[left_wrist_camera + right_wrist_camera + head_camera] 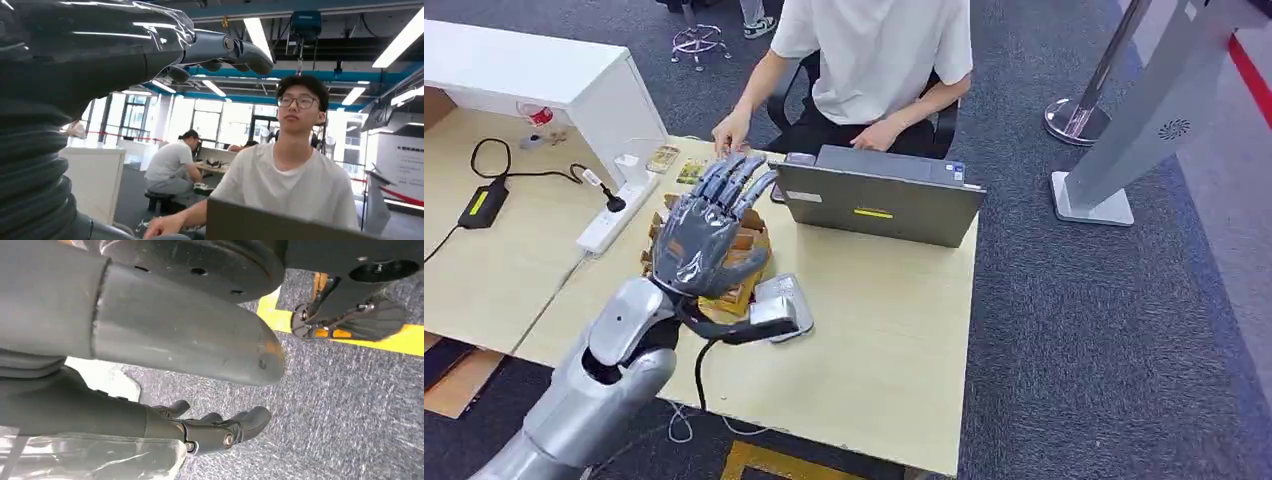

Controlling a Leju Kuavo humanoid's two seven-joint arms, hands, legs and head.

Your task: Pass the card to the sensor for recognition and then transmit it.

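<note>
My left hand (707,228) hovers palm down over a brown cardboard box (746,262) near the middle of the table, fingers stretched out toward the laptop and nothing held. The left wrist view shows its fingers (235,51) extended and apart in the air. A silver-grey sensor box (782,303) lies just right of the cardboard box, by my wrist. Two small cards (690,172) lie flat on the table beyond the hand, close to a person's hand (731,133). My right hand (215,427) hangs over grey carpet, fingers loosely bent and holding nothing.
A person in a white shirt (876,60) sits across the table behind a grey laptop (879,195). A white power strip (614,213) and a black charger (484,205) lie on the left. A white cabinet (544,75) stands at the far left, a grey stand (1139,120) on the right.
</note>
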